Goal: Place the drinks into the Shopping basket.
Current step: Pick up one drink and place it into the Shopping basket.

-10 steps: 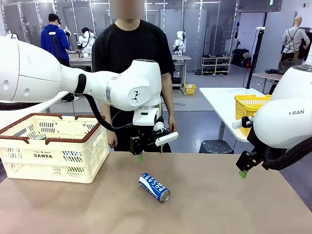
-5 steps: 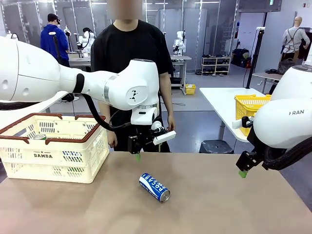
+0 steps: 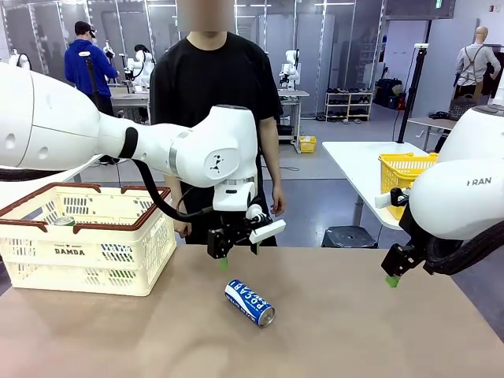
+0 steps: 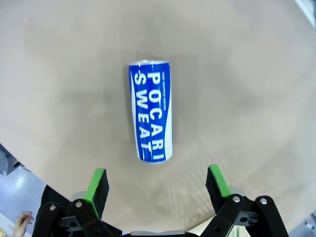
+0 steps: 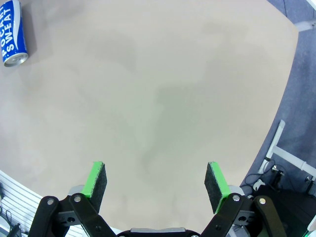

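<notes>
The big brown table [image 3: 354, 331] stretches across the front view, and behind its far edge a person [image 3: 216, 102] in a black T-shirt stands facing us, arms hanging down. At the table's left end sits the cream basket [image 3: 87, 244] with its brown-red rim, upright, and there's the top of a can [image 3: 64, 222] peeking up inside it near the front wall; the colour of its body is hard to make out through the lattice. The left arm sweeps in from the left and bends down over the middle of the table, and the left gripper [image 3: 224, 262] hangs there with a green pad pointing down, well above the tabletop and just behind the blue can [image 3: 250, 302]. That blue can lies on its side on the bare table, well apart from the basket, its open end turned toward the near right. From the left wrist view the left gripper [image 4: 160, 185] has its jaws spread wide, empty, with the blue can [image 4: 151, 111] lying just ahead of the pads, lengthwise between them, untouched. Over on the right, the right gripper [image 3: 394, 277] hovers at the table's right edge. Its wrist view shows the right gripper [image 5: 157, 180] spread wide too, nothing between the pads, bare table under it and the blue can [image 5: 11, 33] far off in the top left corner.
</notes>
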`<state>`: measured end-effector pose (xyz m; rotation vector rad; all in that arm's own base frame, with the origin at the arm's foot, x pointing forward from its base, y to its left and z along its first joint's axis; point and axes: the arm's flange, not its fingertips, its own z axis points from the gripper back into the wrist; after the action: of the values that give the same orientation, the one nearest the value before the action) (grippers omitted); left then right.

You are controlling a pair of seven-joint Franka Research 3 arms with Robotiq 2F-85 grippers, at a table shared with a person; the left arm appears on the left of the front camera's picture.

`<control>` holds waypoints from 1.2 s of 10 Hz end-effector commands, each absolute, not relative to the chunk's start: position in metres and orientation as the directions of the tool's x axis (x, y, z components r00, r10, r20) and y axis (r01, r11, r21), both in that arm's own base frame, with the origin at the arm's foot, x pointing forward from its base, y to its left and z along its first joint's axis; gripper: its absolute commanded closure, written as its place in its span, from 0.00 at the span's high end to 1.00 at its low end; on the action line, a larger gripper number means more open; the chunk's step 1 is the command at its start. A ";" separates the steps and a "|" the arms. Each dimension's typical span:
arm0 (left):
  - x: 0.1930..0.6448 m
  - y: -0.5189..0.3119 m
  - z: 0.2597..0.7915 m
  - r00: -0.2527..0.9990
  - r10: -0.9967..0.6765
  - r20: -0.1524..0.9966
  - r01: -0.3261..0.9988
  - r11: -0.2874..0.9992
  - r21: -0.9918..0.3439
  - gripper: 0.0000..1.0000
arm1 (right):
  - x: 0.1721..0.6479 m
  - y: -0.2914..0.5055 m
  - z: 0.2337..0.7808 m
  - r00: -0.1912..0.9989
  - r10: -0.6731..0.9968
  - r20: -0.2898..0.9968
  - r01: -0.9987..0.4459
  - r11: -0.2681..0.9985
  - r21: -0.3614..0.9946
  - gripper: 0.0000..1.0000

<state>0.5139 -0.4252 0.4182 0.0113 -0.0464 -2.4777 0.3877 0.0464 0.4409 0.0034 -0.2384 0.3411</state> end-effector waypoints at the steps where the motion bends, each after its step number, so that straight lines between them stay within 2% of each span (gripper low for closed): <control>1: 0.490 -0.420 0.404 -0.757 -0.653 0.022 0.652 -0.753 0.089 1.00 | 0.386 0.045 0.439 0.914 0.334 0.231 -0.334 0.942 -0.038 1.00; 3: 0.485 -0.422 0.391 -0.728 -0.685 -0.022 0.681 -0.726 0.097 1.00 | 0.386 0.045 0.439 0.914 0.334 0.231 -0.334 0.942 -0.038 1.00; 12: 0.490 -0.437 0.327 -0.632 -0.775 -0.009 0.769 -0.629 0.117 1.00 | 0.386 0.045 0.439 0.914 0.334 0.231 -0.334 0.942 -0.038 1.00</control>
<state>0.4896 -0.4325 0.3317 0.0456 -0.1041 -2.2744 0.3877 0.0464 0.4409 0.0034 -0.2383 0.3411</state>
